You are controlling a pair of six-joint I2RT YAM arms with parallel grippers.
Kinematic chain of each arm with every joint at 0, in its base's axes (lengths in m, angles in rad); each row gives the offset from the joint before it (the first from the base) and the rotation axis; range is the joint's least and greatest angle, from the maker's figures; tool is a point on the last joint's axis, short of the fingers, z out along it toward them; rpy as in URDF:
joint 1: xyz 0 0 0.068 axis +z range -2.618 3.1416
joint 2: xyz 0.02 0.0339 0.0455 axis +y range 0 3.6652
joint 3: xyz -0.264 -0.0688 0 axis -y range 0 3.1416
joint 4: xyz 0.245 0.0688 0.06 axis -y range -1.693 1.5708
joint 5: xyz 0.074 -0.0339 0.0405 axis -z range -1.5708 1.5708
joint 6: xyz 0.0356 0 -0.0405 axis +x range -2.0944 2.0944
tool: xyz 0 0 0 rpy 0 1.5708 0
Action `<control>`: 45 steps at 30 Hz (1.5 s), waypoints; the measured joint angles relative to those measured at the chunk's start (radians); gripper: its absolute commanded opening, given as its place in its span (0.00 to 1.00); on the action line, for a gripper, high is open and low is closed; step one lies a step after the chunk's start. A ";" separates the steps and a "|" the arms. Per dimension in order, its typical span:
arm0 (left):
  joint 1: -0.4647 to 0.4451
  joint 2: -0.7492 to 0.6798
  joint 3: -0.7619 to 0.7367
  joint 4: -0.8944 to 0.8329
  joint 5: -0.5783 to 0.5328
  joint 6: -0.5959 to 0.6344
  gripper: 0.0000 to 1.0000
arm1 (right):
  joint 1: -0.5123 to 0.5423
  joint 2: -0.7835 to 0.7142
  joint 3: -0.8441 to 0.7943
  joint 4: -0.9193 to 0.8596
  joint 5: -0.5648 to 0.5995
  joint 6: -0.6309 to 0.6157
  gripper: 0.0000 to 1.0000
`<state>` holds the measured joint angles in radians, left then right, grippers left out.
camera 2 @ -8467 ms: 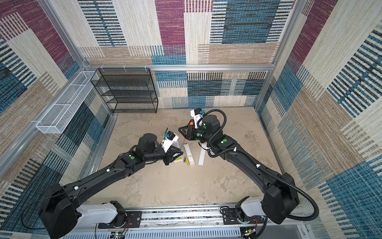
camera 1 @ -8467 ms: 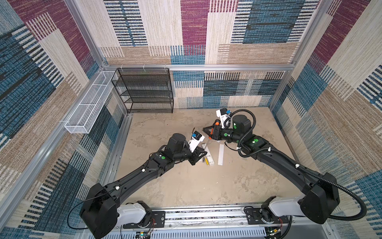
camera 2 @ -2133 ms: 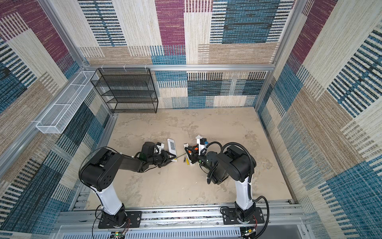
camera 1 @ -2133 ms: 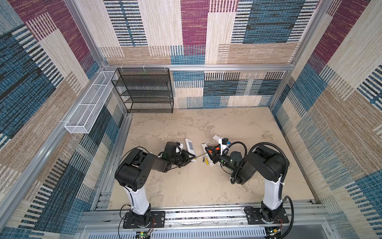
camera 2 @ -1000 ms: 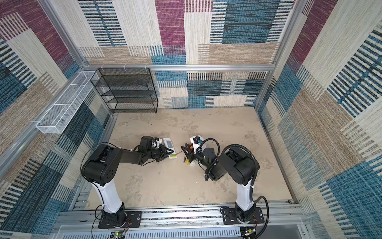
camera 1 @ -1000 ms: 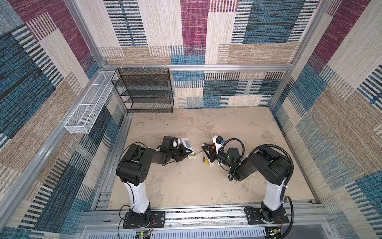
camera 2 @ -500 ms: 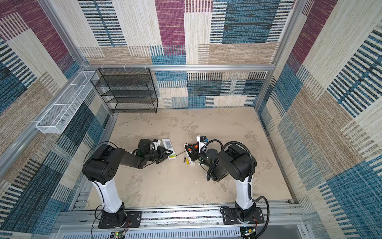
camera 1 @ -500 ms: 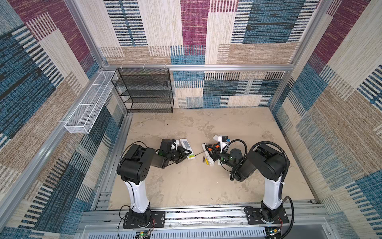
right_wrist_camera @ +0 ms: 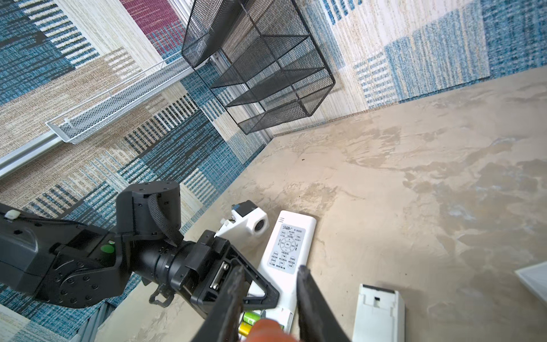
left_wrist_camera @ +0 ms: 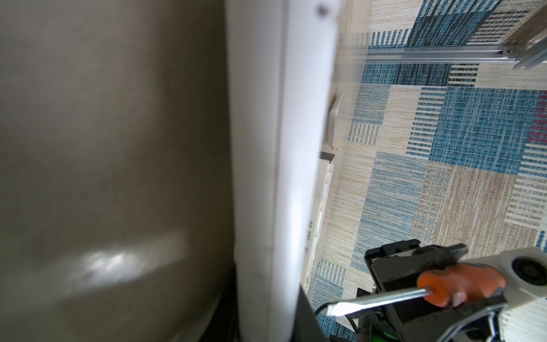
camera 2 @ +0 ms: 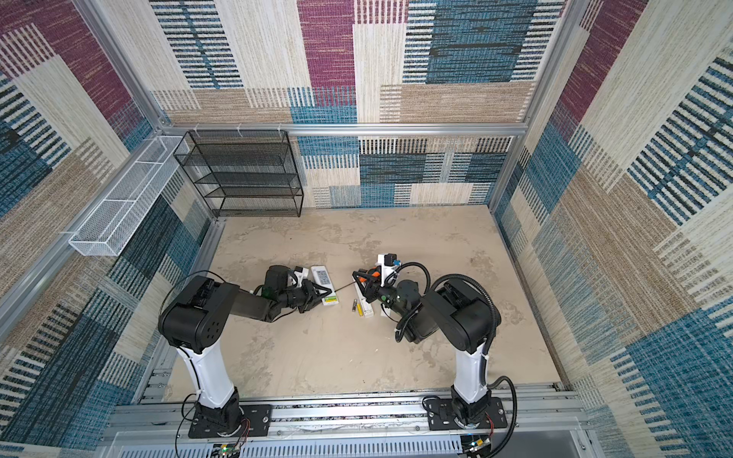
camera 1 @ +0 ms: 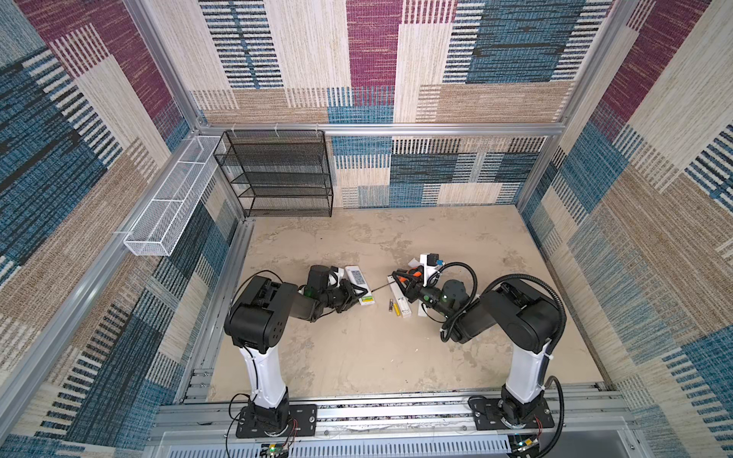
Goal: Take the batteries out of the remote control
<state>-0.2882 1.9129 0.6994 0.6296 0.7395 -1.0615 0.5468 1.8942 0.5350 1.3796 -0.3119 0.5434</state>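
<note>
The white remote control (camera 1: 358, 282) (right_wrist_camera: 289, 245) lies buttons up on the floor, and my left gripper (camera 1: 360, 296) (right_wrist_camera: 256, 291) is shut on its near end. In that end's uncovered compartment sit a yellow-green and a yellow battery (right_wrist_camera: 251, 319). My right gripper (camera 1: 401, 278) (right_wrist_camera: 269, 269) is shut on the orange-handled screwdriver (camera 1: 412, 275) (left_wrist_camera: 461, 284). The screwdriver's bare tip (left_wrist_camera: 337, 309) hangs just short of the remote. Two loose batteries (camera 1: 393, 306) (camera 2: 357, 307), one dark and one yellow, lie on the floor between the grippers.
A long white casing (camera 1: 401, 304) (right_wrist_camera: 379, 314) lies under my right gripper, with another white piece (camera 1: 420, 310) beside it. A black mesh shelf (camera 1: 277, 174) stands at the back left. A white wire basket (camera 1: 170, 198) hangs on the left wall.
Within the last second the right gripper drew slightly right with the screwdriver. The left gripper keeps the remote in nearly the same spot. Both arms' elbows are farther in over the table than several seconds ago.
</note>
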 measured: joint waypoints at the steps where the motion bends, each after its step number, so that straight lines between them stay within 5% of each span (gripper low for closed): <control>1: 0.000 0.000 0.003 -0.007 0.000 0.002 0.00 | 0.002 -0.003 0.006 -0.019 0.007 -0.008 0.00; 12: 0.001 0.000 0.030 -0.066 0.002 0.039 0.16 | 0.009 -0.021 0.066 -0.208 0.035 -0.126 0.00; 45: 0.003 0.017 0.035 -0.053 0.029 0.043 0.12 | 0.018 -0.043 0.080 -0.285 -0.003 -0.132 0.00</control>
<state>-0.2855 1.9297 0.7349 0.5762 0.7685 -1.0183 0.5652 1.8507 0.6151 1.0946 -0.3145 0.4118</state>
